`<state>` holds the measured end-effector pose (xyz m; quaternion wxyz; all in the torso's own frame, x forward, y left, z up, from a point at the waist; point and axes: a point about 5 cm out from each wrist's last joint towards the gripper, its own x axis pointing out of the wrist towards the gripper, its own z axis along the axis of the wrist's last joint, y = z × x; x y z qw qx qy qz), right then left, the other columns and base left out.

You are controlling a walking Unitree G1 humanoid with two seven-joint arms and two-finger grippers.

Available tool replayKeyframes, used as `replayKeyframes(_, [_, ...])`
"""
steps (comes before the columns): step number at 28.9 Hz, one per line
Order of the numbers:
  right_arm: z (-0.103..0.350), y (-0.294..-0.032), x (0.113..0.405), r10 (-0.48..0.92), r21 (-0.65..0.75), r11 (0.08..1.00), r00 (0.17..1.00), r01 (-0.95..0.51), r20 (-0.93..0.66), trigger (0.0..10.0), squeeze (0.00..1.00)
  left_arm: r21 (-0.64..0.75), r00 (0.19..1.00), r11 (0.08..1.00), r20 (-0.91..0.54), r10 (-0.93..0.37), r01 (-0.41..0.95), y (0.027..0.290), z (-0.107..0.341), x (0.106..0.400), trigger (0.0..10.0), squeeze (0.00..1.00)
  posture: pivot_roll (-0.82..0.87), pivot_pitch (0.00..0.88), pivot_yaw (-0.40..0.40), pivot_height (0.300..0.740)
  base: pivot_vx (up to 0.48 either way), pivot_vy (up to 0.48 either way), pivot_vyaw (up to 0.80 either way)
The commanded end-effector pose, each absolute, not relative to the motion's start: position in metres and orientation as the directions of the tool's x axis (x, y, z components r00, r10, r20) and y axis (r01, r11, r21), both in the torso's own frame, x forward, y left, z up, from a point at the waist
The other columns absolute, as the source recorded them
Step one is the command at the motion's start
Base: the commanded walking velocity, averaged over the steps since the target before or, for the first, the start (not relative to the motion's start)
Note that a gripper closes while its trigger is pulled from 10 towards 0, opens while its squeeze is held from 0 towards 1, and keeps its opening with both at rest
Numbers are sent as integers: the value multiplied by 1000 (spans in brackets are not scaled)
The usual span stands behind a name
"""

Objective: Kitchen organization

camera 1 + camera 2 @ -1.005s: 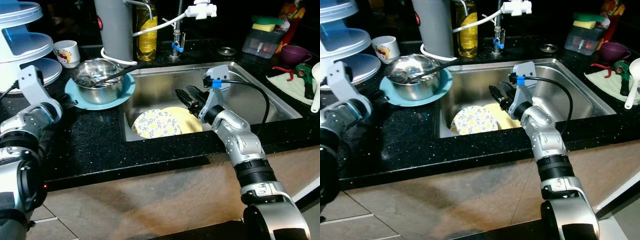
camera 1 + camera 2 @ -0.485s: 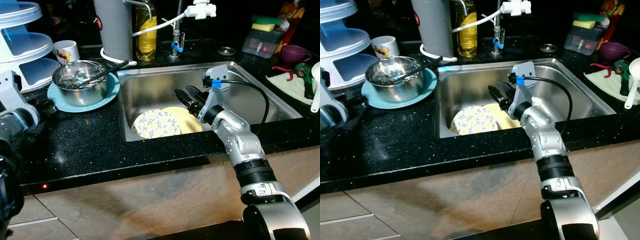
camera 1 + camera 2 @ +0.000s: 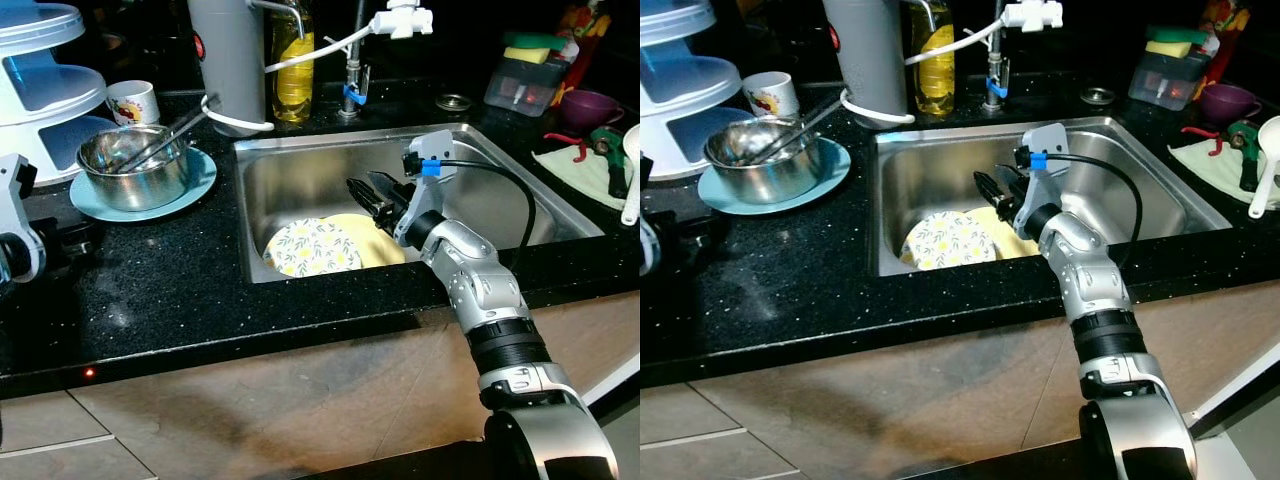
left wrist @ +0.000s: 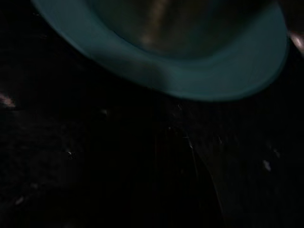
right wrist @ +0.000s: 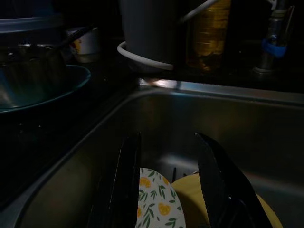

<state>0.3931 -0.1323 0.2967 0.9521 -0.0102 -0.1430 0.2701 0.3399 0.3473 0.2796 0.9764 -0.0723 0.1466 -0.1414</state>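
on the black counter left of the sink: teal plate (image 3: 195, 182) carrying a steel bowl (image 3: 133, 167) with a dark utensil (image 3: 165, 131) leaning out of it. over the last second this stack has travelled from the sink's edge to a spot beside the white tiered rack (image 3: 680, 80) and the printed mug (image 3: 133, 101), just clear of the basin now.

left gripper (image 3: 62, 240): drawn back along the counter, still by the plate; its wrist view is dark, showing the plate's near rim, and whether its fingers are parted cannot be told.

right gripper (image 3: 368, 192): unchanged, hanging inside the sink (image 3: 330, 145), fingers spread with nothing between them, above the lemon-print plate (image 3: 310, 247) and the yellow plate (image 3: 375, 238) lying overlapped on the basin floor.

assessment: counter stack looks relocated; the two sink plates appear the next items, the right gripper already placed for them.
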Motion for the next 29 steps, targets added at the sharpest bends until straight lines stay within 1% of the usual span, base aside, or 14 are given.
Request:
replayKeyframes(1, [296, -129, 393, 529, -97, 847, 807, -523, 262, 10000, 0, -194, 872, 952, -390, -296, 236, 351, 257, 333, 0, 0, 54, 226, -4, 740, 0, 0, 0])
replayKeyframes(6, [297, -130, 393, 526, -97, 849, 809, -520, 264, 10000, 0, -195, 837, 914, -368, -404, 356, 340, 267, 332, 0, 0, 53, 226, -2, 740, 0, 0, 0])
replayKeyframes(8, [297, -131, 393, 523, -96, 850, 810, -518, 265, 10000, 0, -198, 790, 859, -337, -512, 472, 329, 274, 329, 0, 0, 53, 227, 0, 740, 0, 0, 0])
replayKeyframes(15, [298, -132, 393, 521, -95, 851, 811, -516, 268, 10000, 0, -146, 735, 774, -249, -631, 616, 313, 289, 322, 0, 0, 52, 231, -1, 740, 0, 0, 0])
replayKeyframes(16, [298, -132, 393, 521, -95, 852, 810, -515, 269, 10000, 0, -141, 720, 748, -203, -663, 649, 312, 295, 319, 7137, 0, 52, 231, -1, 740, 0, 0, 0])
replayKeyframes(17, [299, -132, 393, 520, -94, 852, 810, -515, 270, 10000, 0, -143, 707, 724, -155, -690, 675, 311, 302, 317, 10000, 0, 50, 233, -3, 740, 0, 0, 0])
replayKeyframes(19, [300, -132, 393, 519, -93, 853, 811, -514, 272, 10000, 0, -147, 699, 708, -114, -706, 691, 310, 308, 315, 10000, 0, 50, 233, -3, 740, 0, 0, 0])
replayKeyframes(20, [300, -132, 394, 517, -90, 853, 811, -514, 275, 10000, 0, -116, 726, 726, -54, -686, 678, 312, 316, 317, 10000, 0, 51, 231, -4, 740, 0, 0, 0])
replayKeyframes(21, [300, -132, 394, 517, -90, 853, 811, -514, 275, 10000, 0, -116, 726, 726, -54, -686, 678, 312, 316, 317, 10000, 0, 51, 231, -4, 740, 0, 0, 0])
replayKeyframes(23, [300, -132, 394, 515, -84, 854, 811, -513, 278, 10000, 0, -71, 801, 798, 13, -599, 598, 318, 325, 323, 10000, 0, 55, 228, -5, 740, 0, 0, 0])
replayKeyframes(25, [300, -131, 394, 515, -79, 854, 811, -515, 279, 10000, 0, -44, 844, 843, 20, -536, 536, 322, 326, 326, 10000, 0, 55, 228, -5, 740, 0, 0, 0])
replayKeyframes(26, [298, -129, 393, 516, -70, 852, 810, -519, 279, 10000, 0, -54, 893, 892, 35, -448, 449, 324, 328, 330, 10000, 612, 54, 226, -3, 740, 0, 0, 0])
replayKeyframes(28, [297, -128, 393, 518, -67, 851, 809, -521, 278, 10000, 0, -38, 905, 904, 35, -424, 425, 324, 328, 330, 10000, 612, 54, 226, -3, 740, 0, 0, 0])
replayKeyframes(29, [295, -126, 393, 519, -62, 849, 809, -524, 276, 10000, 0, -9, 927, 927, 2, -375, 375, 324, 325, 331, 10000, 1000, 54, 226, -3, 740, 0, 0, 0])
